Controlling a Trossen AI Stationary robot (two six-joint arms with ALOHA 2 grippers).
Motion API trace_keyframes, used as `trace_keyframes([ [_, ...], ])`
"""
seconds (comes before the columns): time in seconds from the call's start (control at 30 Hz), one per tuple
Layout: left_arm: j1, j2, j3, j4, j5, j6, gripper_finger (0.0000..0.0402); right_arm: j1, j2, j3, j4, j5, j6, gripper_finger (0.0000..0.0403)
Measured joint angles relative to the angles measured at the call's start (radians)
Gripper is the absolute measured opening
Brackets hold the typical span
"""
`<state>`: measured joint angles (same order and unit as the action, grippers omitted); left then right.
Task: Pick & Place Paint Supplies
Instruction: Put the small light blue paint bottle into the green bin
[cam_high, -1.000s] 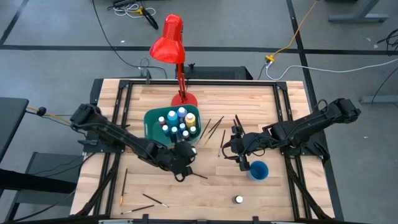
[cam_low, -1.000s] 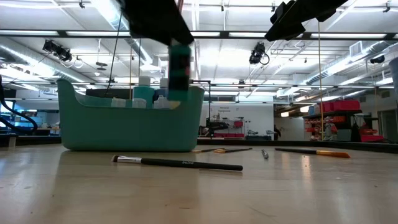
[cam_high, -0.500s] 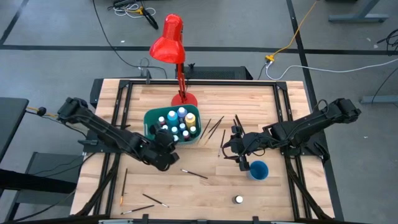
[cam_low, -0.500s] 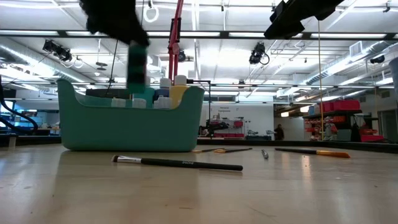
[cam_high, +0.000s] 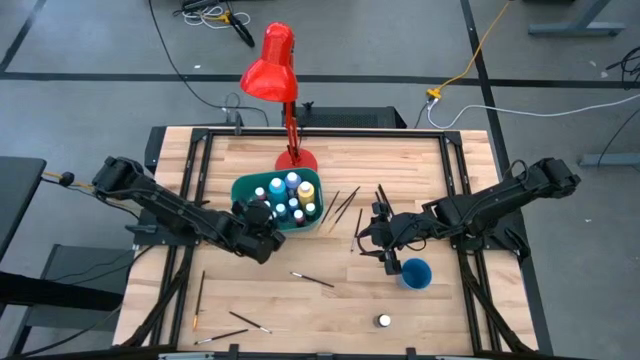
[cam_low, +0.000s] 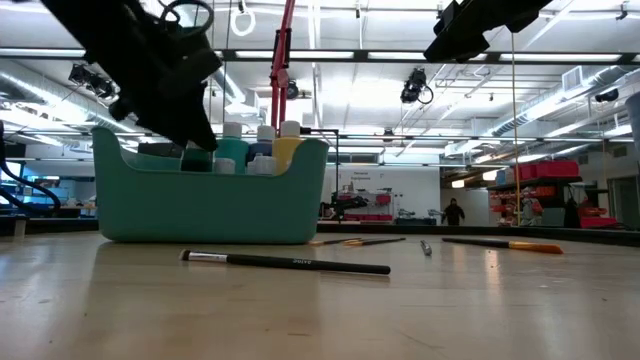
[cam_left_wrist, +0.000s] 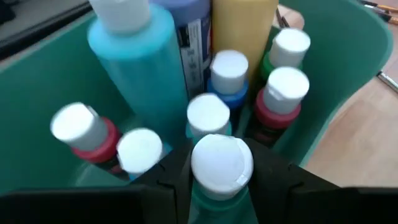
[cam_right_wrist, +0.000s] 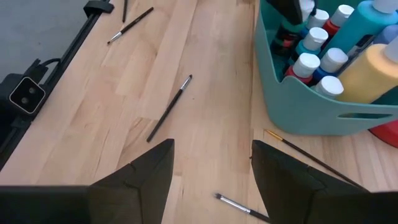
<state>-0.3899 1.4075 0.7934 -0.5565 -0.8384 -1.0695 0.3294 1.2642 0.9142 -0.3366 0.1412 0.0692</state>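
A teal bin (cam_high: 238, 188) at the table's middle holds several white-capped paint bottles (cam_high: 290, 195). My left gripper (cam_high: 262, 217) hangs over the bin's near left corner, shut on a teal bottle with a white cap (cam_left_wrist: 221, 163). In the low view it (cam_low: 175, 95) stands tipped above the bin's rim (cam_low: 210, 165). My right gripper (cam_high: 373, 240) waits open to the right of the bin, above bare wood (cam_right_wrist: 211, 171). A dark paintbrush (cam_high: 313, 280) lies flat on the table near the bin. Another bottle (cam_high: 384, 321) stands near the front edge. My left gripper pinches the teal bottle between its two fingers (cam_left_wrist: 273, 180), by the white cap (cam_left_wrist: 217, 205). The fingers slant down into the bin from the table's near left side. The bottle's cap end is up; what its lower end rests on is hidden.
A red desk lamp (cam_high: 272, 65) stands behind the bin. A round blue cup (cam_high: 415, 272) sits just near of my right gripper. Several brushes lie right of the bin (cam_high: 345, 205) and at the near left (cam_high: 248, 320). Black rails (cam_high: 190, 190) run along the table's sides.
My left gripper has carried the teal bottle from near the bin's near right corner toward the table's left, then toward the far edge and down, over the bin's near left corner. It has rolled and tipped on the way. The bottle has sunk in among the others.
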Motion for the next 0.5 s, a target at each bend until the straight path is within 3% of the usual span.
trace_keyframes([
  [0.2,-0.001,0.0,-0.064,0.11,-0.001,-0.008,0.0145,0.0,0.0,0.0,0.0,0.0,0.0,0.022],
  [0.4,-0.001,0.001,-0.09,0.131,0.013,-0.017,0.0128,0.0,0.0,0.0,0.0,0.0,0.0,0.022],
  [0.5,-0.001,0.0,-0.099,0.16,0.031,-0.014,0.0138,0.0,0.0,0.0,0.0,0.0,0.0,0.022],
])
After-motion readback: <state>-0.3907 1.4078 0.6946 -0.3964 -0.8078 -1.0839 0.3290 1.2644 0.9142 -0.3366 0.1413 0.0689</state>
